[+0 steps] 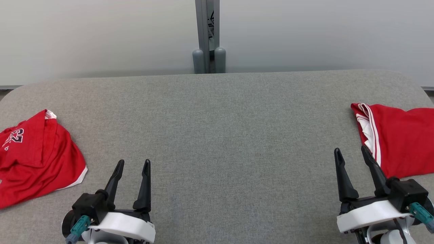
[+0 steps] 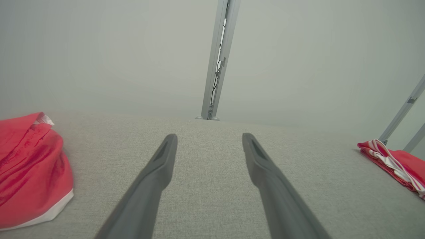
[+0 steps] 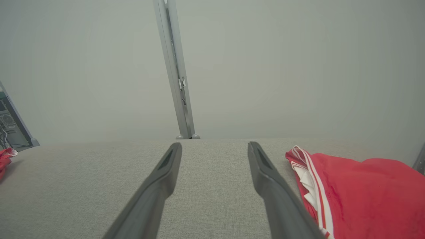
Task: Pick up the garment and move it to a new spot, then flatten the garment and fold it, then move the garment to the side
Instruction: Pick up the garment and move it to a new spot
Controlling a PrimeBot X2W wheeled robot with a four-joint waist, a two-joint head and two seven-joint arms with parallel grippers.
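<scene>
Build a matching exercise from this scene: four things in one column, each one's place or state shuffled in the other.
1. numbered red jersey
2. white-striped red garment
3. left gripper
4. grey post

A. behind the table, at its far edge
B. open, holding nothing
C. crumpled at the left end
D. lying at the right end

Pairs: 1-C, 2-D, 3-B, 4-A

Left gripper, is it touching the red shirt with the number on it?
Apart. The head view shows a strip of bare grey table between the left gripper and the red shirt.
</scene>
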